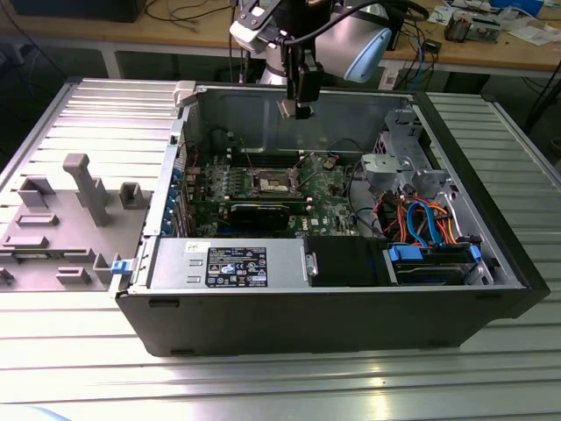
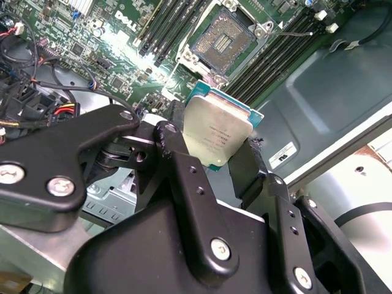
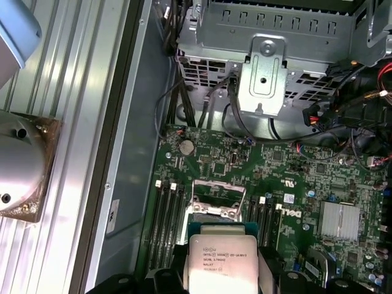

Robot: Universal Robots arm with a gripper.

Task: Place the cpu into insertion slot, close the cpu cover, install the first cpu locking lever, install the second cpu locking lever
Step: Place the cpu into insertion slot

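While the arm hangs over the open case, let's sweep across from the exterior view's left. Out there on the ribbed aluminium bench [image 1: 263, 386] sits a grey moulded fixture tray [image 1: 61, 219] with upright holders, well apart from the action. Next comes the black steel computer case [image 1: 333, 307], lying open, with the green motherboard [image 1: 263, 189] flat on its floor. Near the board's middle is the square metal-framed insertion slot [image 1: 273, 182], and in the second wrist view its contact field lies bare and uncovered.

Above that slot, well clear of the board, is the black two-fingered gripper [image 2: 213, 144]. Its fingers [image 2: 184, 177] are clamped on the small flat square cpu with a silvery-grey metal top [image 2: 217, 119], pinching two opposite edges. The chip is up in the air, not seated, with the slot just beyond it in both wrist views.

As for how it handles, it looks feather-light and quite rigid, with a smooth metal lid that is likely slick. The edge grip seems the right one, since it keeps the pads off the underside. The delicate parts are the chip's underside contacts and the slot's fine contacts, so a tilt or a drop could do real harm.

Over at the exterior view's right stands the silver drive cage [image 1: 394, 167], and nearer us lies a bundle of orange and blue cables [image 1: 421, 219], clear of the arm.
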